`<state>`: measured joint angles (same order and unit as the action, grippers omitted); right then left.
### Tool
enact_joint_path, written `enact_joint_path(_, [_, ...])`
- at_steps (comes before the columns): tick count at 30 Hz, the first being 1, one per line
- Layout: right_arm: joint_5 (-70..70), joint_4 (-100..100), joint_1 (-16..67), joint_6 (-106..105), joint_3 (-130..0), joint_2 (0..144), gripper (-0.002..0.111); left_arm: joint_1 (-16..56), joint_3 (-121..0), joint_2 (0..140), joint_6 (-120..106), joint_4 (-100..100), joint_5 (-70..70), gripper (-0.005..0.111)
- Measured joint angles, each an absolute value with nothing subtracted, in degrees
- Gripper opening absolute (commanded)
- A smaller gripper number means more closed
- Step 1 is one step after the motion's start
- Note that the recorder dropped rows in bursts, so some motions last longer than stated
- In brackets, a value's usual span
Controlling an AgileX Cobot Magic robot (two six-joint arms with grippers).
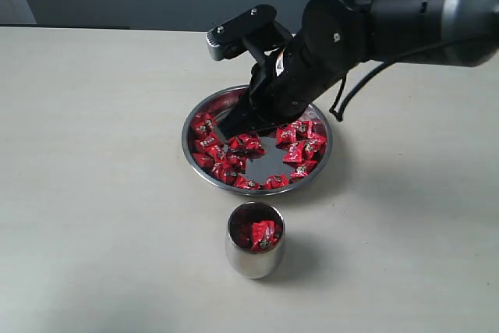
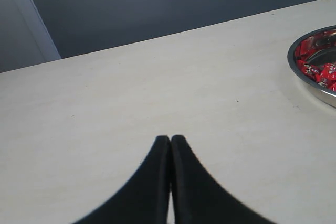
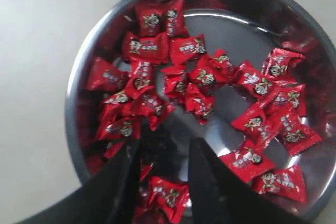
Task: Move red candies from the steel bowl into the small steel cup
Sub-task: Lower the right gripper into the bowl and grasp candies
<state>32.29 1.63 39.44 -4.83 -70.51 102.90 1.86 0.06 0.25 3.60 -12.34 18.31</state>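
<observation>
Above the red candies (image 3: 205, 77) in the steel bowl (image 3: 73, 103), the right gripper (image 3: 165, 145) has fingers apart, the left gripper (image 2: 170, 140) together; wrapper print illegible

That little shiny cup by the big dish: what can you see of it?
The small steel cup is a polished metal tumbler with straight, cylindrical sides, an open mouth and no handle. It stands upright on the pale table, nearer the camera than the steel bowl and apart from it. A few red candies lie inside. Only the table and those candies touch it.
</observation>
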Motion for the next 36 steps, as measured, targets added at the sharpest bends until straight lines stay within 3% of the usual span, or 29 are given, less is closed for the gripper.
enact_joint_path(14, [36.2,0.6,38.8,-6.0,-83.3,119.9,0.032,1.9,0.1,0.2,3.6,-12.3,18.3,0.0])
enact_joint_path(36, [36.0,0.0,35.8,-6.0,-84.7,123.0,0.032,1.9,0.1,0.2,3.6,-12.3,18.3,0.0])
